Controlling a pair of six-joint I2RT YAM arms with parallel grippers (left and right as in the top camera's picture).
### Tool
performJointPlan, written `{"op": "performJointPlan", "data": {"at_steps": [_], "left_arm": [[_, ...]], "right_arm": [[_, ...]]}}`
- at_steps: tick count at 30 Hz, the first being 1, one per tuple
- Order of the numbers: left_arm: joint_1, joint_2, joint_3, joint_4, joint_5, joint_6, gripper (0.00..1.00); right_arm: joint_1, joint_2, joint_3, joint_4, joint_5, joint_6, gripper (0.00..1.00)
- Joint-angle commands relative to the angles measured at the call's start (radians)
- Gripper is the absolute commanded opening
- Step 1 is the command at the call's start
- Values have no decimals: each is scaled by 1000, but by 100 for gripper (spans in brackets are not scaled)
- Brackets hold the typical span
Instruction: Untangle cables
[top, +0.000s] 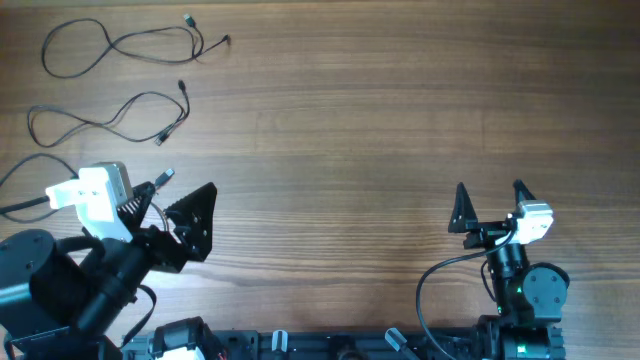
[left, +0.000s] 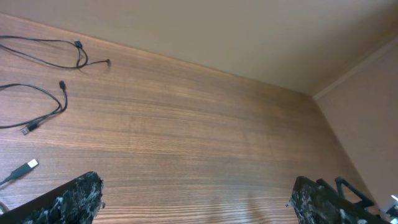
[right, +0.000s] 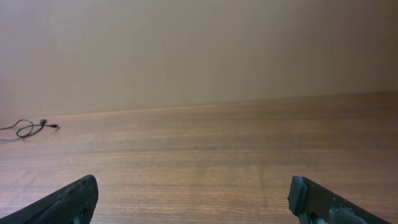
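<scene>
Left claw (left: 196, 196) released, cables (left: 29, 127) loose ahead-left (one plug (left: 31, 165) just beside it), right claw (top: 490, 192) released too.

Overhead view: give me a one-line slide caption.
Three cables lie apart at far left, one plug beside the open left pincer; the right pincer is open and empty too.

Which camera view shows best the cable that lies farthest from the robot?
The overhead view: the farthest cable lies whole, with its loop and both plug ends. The left wrist view cuts it at the left edge. The right wrist view shows only a tiny distant piece, probably of it.
</scene>
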Motion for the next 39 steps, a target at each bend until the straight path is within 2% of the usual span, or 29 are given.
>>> {"op": "performJointPlan", "data": {"at_steps": [1,3,7,12,39], "left_arm": [[-3,-4,8,2,-2,19,100],[-3,-4,8,2,-2,19,100],[-3,-4,8,2,-2,19,100],[-3,-4,8,2,-2,19,100],[-3,-4,8,2,-2,19,100]], "right_arm": [[-4,-16,-2,2,29,-4,100],[-4,-16,-2,1,33,-14,100],[-4,-16,-2,-1,32,-140,100],[-4,-16,-1,-2,51,-189,100],[-4,-15,-1,-2,54,-109,100]]}}
